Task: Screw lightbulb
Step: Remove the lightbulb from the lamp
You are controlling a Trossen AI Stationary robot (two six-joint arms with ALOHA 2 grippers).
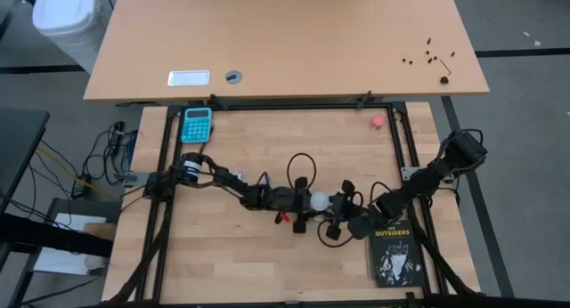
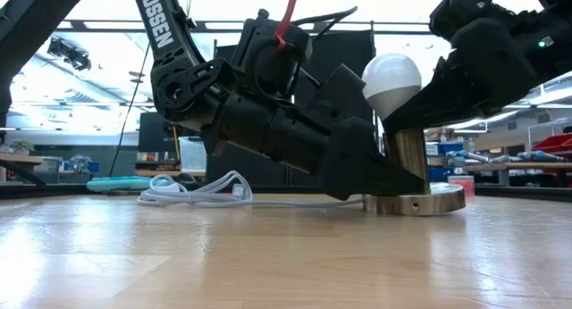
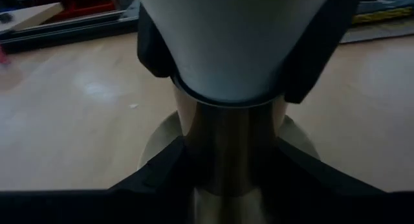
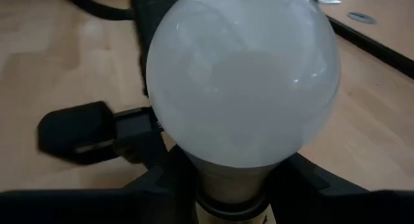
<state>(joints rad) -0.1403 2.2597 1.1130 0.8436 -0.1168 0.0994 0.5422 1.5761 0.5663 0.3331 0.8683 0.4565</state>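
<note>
A: Where did we have the lightbulb (image 2: pixel 391 79)?
B: Upright in the socket (image 2: pixel 413 166) mid-table. Right gripper (image 4: pixel 226 185) clamped its neck; left gripper (image 3: pixel 226 179) pinched the socket stem (cord (image 2: pixel 192 191) behind).

High view: overhead, straight down, far enough to take in the whole table (image 1: pixel 267 263) plus a second desk (image 1: pixel 294 41) past its far edge; the lightbulb (image 1: pixel 319 201) is a small dot near centre.
Low view: table-top height, level across the wood into the room, quite near; lightbulb (image 2: pixel 391 84) upright on its metal socket (image 2: pixel 413 179), right of centre.
Left wrist view: very near, level with the socket stem (image 3: pixel 226 153), lightbulb's (image 3: pixel 233 43) lower half filling the frame above it.
Right wrist view: very near, angled down on the lightbulb (image 4: pixel 242 81), globe filling most of the frame.
All four share lightbulb and tabletop around it.
</note>
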